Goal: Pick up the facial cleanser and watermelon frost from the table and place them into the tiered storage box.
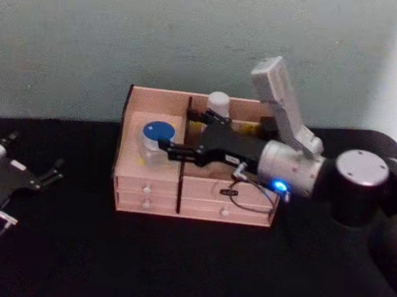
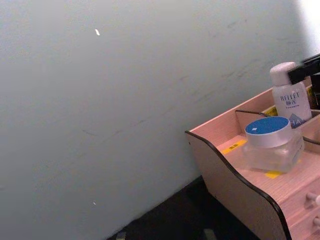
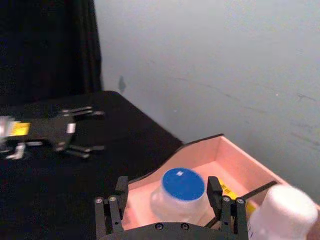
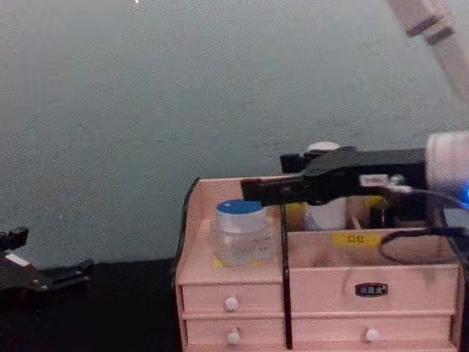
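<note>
The squat clear blue-lidded watermelon frost jar (image 1: 155,142) stands in the pale wooden tiered storage box's (image 1: 147,186) left compartment, between the right gripper's (image 3: 171,202) spread fingers. The white facial cleanser bottle (image 1: 218,105) stands in the rear right compartment. Next: withdraw clear. The left gripper (image 1: 46,173) idles, fingers spread, on the bench left of the box.

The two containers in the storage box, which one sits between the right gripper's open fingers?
The watermelon frost, the squat blue-lidded jar; the taller white facial cleanser stands beside the right gripper.

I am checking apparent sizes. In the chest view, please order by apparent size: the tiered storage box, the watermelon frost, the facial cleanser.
1. tiered storage box, clearly largest.
2. watermelon frost.
3. facial cleanser; the right gripper hides part of it, so this place is uncertain.
</note>
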